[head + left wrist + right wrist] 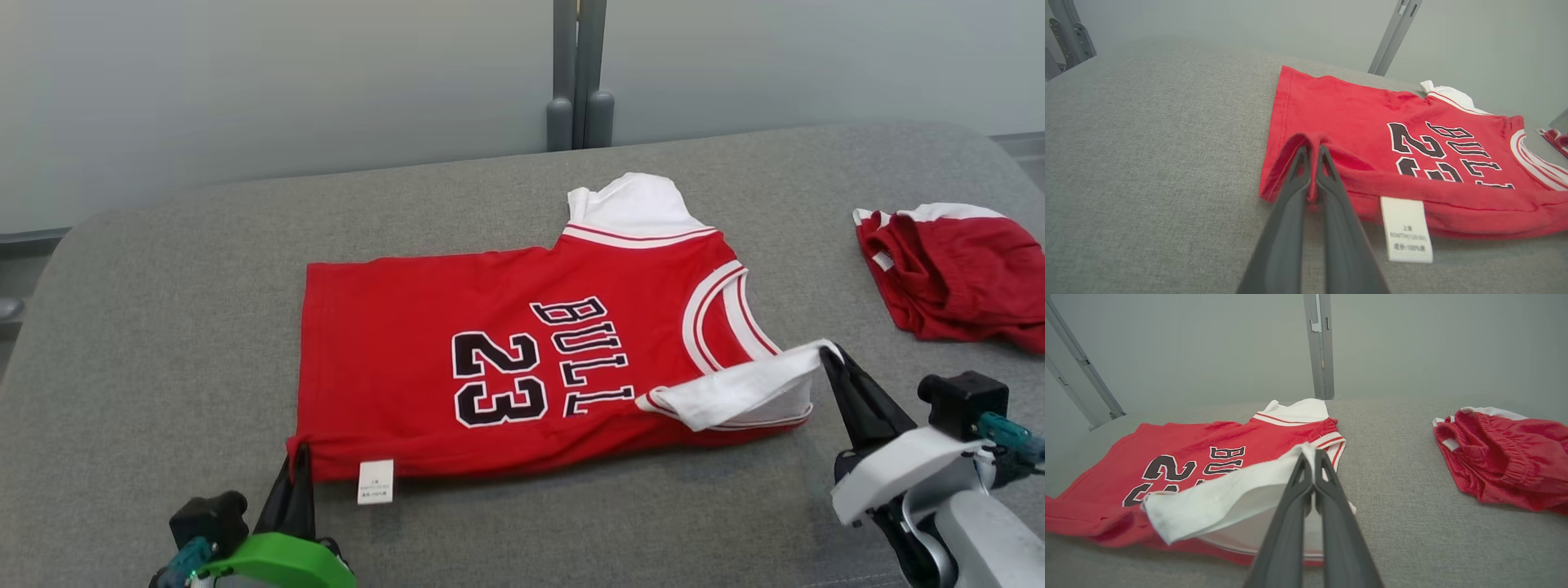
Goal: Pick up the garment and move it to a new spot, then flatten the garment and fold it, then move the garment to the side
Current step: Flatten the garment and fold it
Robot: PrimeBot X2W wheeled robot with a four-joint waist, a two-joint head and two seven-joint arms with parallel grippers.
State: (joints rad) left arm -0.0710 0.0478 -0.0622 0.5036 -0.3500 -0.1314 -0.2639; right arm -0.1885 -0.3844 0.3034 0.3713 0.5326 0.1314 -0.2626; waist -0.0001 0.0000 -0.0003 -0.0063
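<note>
While the jersey lies face up in the middle of the grey cushion, number and lettering showing, both arms have hold of its near edge. Left gripper is clamped tight on the hem corner, red cloth pinched up between the fingers, just beside the white label. Right gripper is closed on the tip of the white sleeve, which is drawn up and out toward the robot's right. Red shorts sit well apart at the far right. I'd call this the fold getting under way: flattening looks done, and the near edge is raised at both ends. Next, both arms should open together and let go of that edge, leaving it on the near side.
</note>
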